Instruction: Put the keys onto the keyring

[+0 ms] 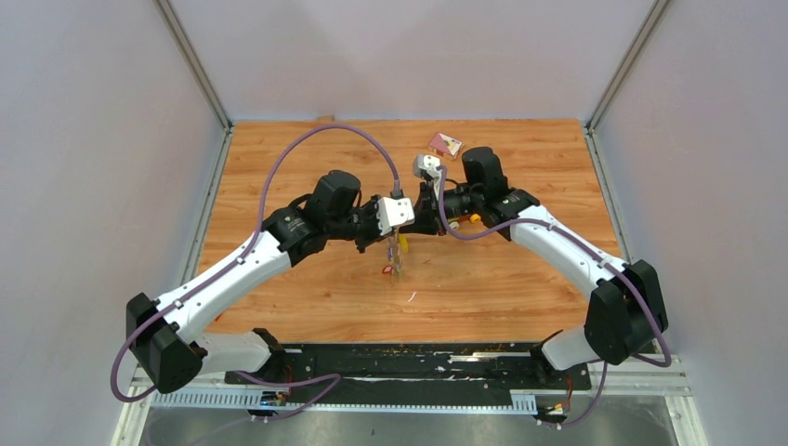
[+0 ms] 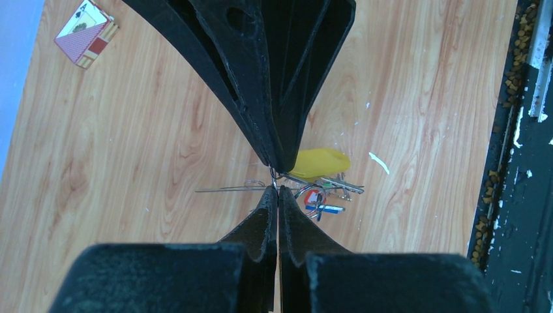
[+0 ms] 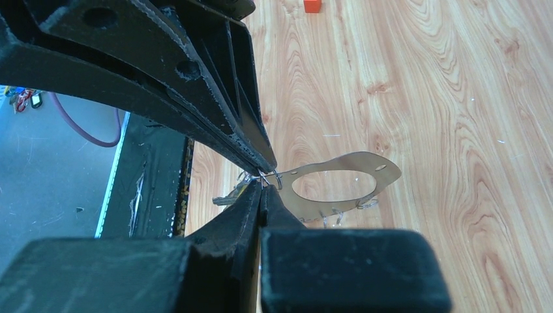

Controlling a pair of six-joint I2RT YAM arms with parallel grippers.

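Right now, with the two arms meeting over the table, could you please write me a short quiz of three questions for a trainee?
1. True or false: the left pincer and the right pincer both stand wide open.
2. The large plastic tag beside the keys is: A yellow, B green, C black.
3. Which thing lies near the far edge of the table, beyond both pincers?
Key: 1 false, both are shut. 2 A. 3 the playing-card box.
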